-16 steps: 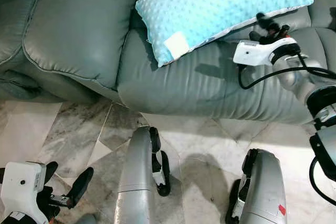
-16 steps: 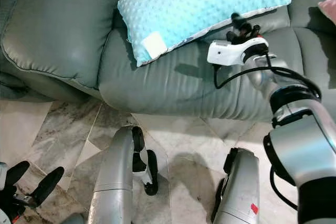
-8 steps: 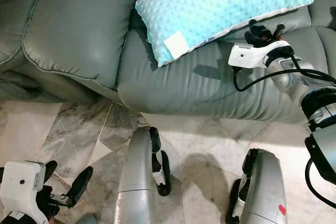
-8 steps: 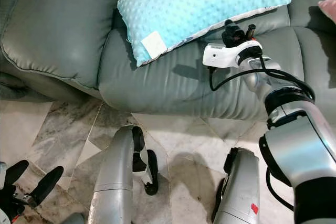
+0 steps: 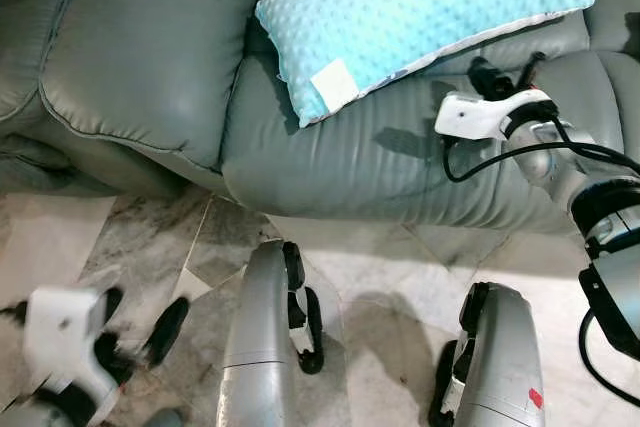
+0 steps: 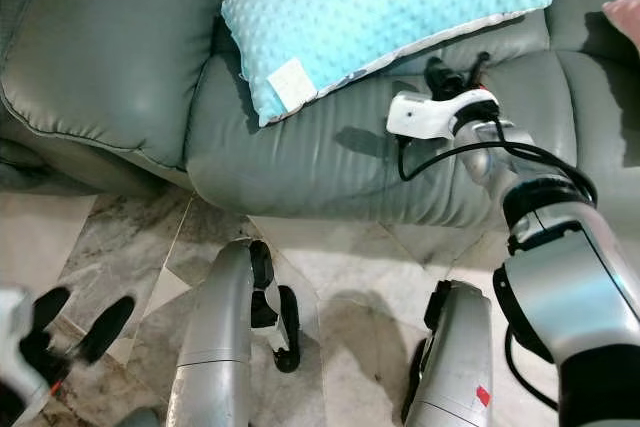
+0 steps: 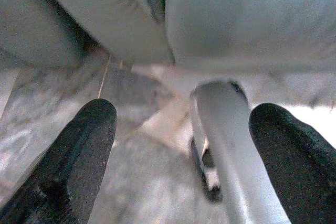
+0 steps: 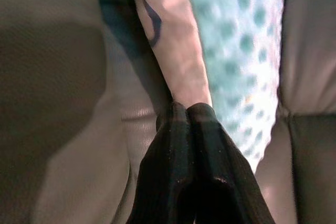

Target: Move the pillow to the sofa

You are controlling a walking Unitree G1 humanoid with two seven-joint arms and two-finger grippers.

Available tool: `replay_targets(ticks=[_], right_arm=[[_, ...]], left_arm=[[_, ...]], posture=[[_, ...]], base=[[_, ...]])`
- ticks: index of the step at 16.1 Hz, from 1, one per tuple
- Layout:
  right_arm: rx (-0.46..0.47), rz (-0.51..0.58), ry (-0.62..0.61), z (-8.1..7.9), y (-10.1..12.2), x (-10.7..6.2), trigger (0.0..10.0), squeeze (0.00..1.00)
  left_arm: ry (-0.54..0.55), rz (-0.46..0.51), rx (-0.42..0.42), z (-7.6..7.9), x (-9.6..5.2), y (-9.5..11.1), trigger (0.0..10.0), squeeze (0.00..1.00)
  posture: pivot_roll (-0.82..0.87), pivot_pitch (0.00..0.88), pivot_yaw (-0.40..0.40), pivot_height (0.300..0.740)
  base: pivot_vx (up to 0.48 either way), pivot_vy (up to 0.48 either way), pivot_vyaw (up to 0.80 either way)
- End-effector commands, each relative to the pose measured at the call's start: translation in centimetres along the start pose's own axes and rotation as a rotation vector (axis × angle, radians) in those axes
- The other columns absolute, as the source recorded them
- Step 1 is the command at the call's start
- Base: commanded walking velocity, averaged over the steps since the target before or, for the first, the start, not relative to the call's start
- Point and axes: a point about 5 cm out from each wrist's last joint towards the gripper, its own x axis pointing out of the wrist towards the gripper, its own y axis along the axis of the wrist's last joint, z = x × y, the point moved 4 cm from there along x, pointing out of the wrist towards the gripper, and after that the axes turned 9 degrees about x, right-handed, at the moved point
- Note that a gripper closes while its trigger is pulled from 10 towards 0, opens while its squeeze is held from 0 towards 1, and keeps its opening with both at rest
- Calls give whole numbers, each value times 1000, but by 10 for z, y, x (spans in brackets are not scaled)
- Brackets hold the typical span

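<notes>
The turquoise dotted pillow (image 5: 420, 7) lies on the grey leather sofa (image 5: 340, 147), its top edge leaning on the backrest, a white label at its near corner. My right gripper (image 5: 484, 73) hovers over the seat cushion just in front of the pillow's lower edge, apart from it. In the right wrist view its fingertips (image 8: 186, 116) are pressed together with nothing between them, pointing at the pillow's pale underside (image 8: 173, 51). My left gripper (image 5: 140, 322) hangs low over the floor, open and blurred; its fingers (image 7: 89, 135) spread wide.
The sofa's wide padded armrest (image 5: 150, 57) stands at the left. Marble floor tiles (image 5: 400, 267) run along the sofa front. My two silver legs (image 5: 265, 347) stand close to the seat edge. A pink object (image 6: 625, 17) sits at the far right.
My right gripper has drawn back from the pillow's edge toward the seat front. The left gripper has shifted slightly to the right, now blurred.
</notes>
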Motion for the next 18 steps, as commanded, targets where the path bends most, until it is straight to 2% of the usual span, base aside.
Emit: replay_targets(ticks=[1,2,4,5,6,7,8,9,10,13,14,17,18], right_arm=[[73,-7,14,-12,-1,-4,0,0],[127,-18,12,-18,-4,-7,0,0],[190,-15,10,-26,-8,-13,0,0],[234,-15,-3,-29,-12,-18,0,0],[327,-41,-23,-30,-19,-22,0,0],[353,-56,-36,-31,-24,-26,2627,0],[426,-76,-50,-33,-30,-30,2706,0],[601,-95,-85,-42,-40,-43,10000,0],[702,-107,-121,-49,-44,-53,10000,0],[870,-140,-213,-61,-43,-68,10000,0],[981,-152,-275,-65,-29,-80,10000,0],[1174,-128,-297,-73,3,-94,10000,0],[1215,-121,-308,-72,9,-94,10000,71]], left_arm=[[29,-24,-12,-2,7,-8,10000,0],[26,6,-22,1,24,-5,10000,0],[27,53,-33,2,42,1,10000,0],[33,87,-47,2,60,5,10000,0],[29,111,-59,5,76,10,10000,0],[20,130,-67,7,84,14,10000,0],[16,144,-69,9,94,17,10000,0],[-1,182,-84,14,111,26,10000,0],[-17,203,-96,18,118,30,10000,0],[-62,222,-113,29,137,33,10000,0],[-87,232,-119,35,143,33,10000,0],[-115,259,-138,46,158,38,10000,0],[-126,268,-144,51,165,41,10000,0]], posture=[[161,342,154,548],[148,319,138,548],[123,296,121,548],[99,283,109,548],[75,265,103,548],[60,248,101,548],[38,214,97,548],[-16,169,92,548],[-31,148,90,548],[-81,88,89,548],[-104,56,88,548],[-151,0,92,548],[-165,0,93,548]], base=[[0,0,0],[0,0,0],[0,0,0],[0,0,0],[0,0,0],[0,0,0],[0,0,0],[0,0,0],[0,0,0],[0,0,0],[0,0,0],[0,0,0],[0,0,0]])
